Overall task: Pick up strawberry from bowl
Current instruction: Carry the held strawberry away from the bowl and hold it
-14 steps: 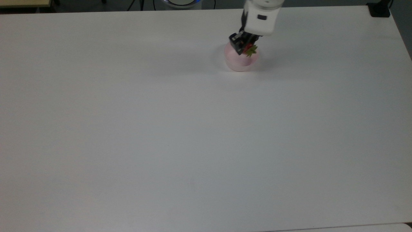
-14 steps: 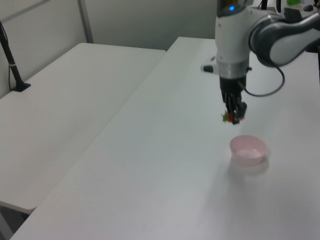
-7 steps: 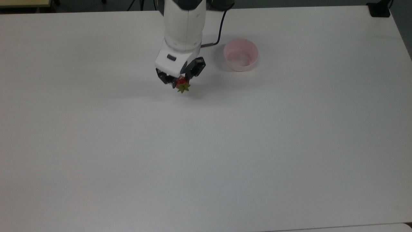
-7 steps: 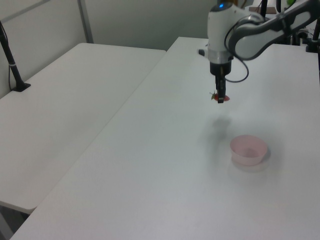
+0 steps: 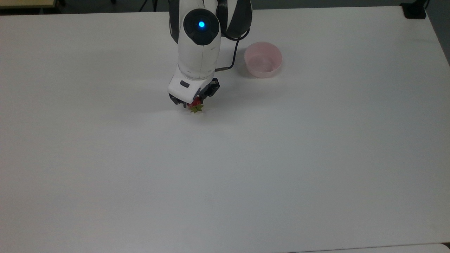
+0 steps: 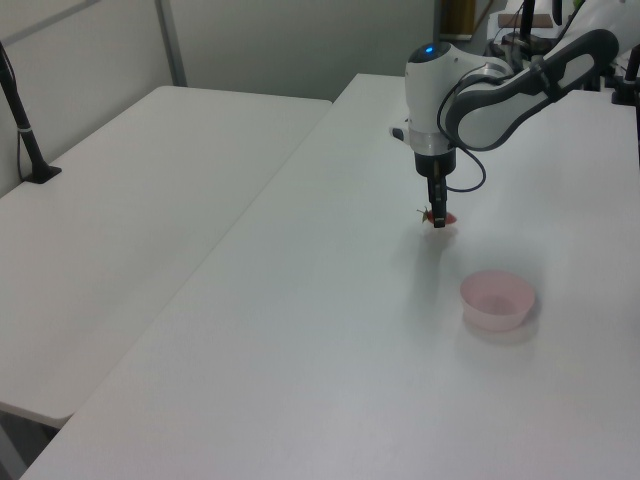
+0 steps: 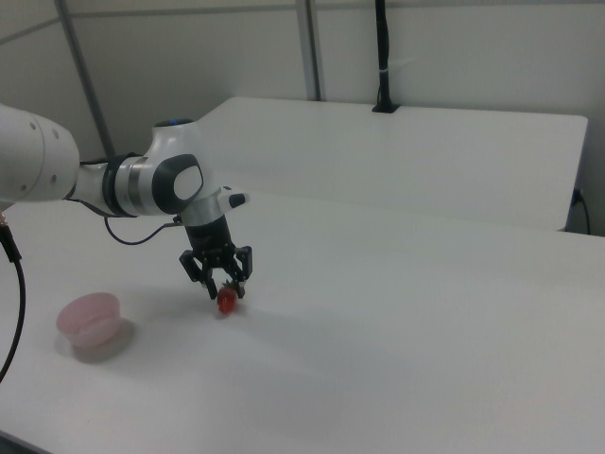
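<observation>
The small red strawberry (image 5: 195,106) with its green cap hangs low over the white table, held between the fingertips of my gripper (image 5: 193,103). In the left view the strawberry (image 6: 440,219) sits at the tip of the gripper (image 6: 437,215), just above its own shadow. In the right view the gripper (image 7: 227,292) points down with the strawberry (image 7: 227,304) at its tips. The pale pink bowl (image 5: 262,72) stands with nothing in it, to the top view's right of the gripper and well apart from it. The bowl (image 6: 495,301) (image 7: 90,316) is upright.
The arm's black cable (image 5: 232,59) loops between the arm and the bowl. A black block (image 5: 415,10) sits at the table's far corner at the top view's right. A second white table (image 6: 120,200) with a black post (image 6: 25,125) adjoins this one.
The gripper carried the strawberry away from above the bowl and across to the top view's left. Over the last half second it came lower toward the table.
</observation>
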Controlling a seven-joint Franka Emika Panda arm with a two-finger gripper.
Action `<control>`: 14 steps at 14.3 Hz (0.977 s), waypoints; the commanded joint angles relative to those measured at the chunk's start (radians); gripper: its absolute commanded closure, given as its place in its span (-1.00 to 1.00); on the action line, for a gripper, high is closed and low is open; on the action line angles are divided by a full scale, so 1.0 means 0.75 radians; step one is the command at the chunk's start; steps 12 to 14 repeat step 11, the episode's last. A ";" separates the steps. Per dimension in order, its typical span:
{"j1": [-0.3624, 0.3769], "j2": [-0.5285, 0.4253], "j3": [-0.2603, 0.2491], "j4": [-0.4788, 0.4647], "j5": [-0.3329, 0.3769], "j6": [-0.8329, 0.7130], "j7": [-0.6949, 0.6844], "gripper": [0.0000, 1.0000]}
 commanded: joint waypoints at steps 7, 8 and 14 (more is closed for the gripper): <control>0.005 -0.487 0.013 0.008 -0.008 -0.430 0.325 -1.00; 0.007 -0.526 0.013 0.008 0.002 -0.453 0.327 -1.00; -0.016 -0.564 0.011 0.057 0.082 -0.542 0.325 -1.00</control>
